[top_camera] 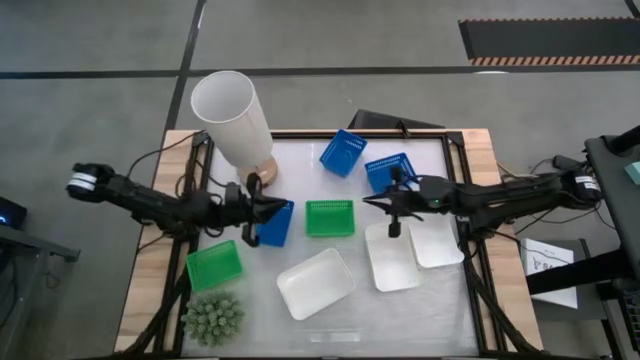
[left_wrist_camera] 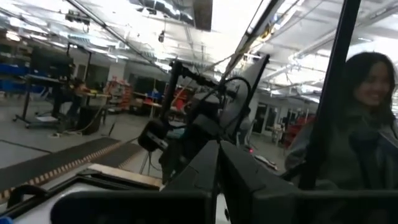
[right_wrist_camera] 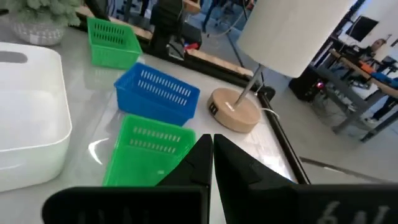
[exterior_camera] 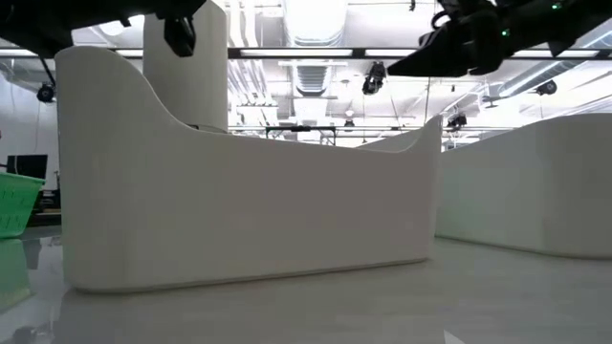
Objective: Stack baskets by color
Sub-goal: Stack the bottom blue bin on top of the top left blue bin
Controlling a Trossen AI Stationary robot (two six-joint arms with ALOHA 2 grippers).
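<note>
My left gripper is shut and holds nothing. It hovers by the right edge of a blue basket, tilted slightly upward. My right gripper is also shut on nothing and hovers just right of a green basket. Two more blue baskets sit at the far side. Another green basket rests near the left edge. Three white baskets lie on the near half.
A tall white lamp stands at the far left on a wooden base. A spiky green plant sits at the near left corner. A person is in the room beyond the table.
</note>
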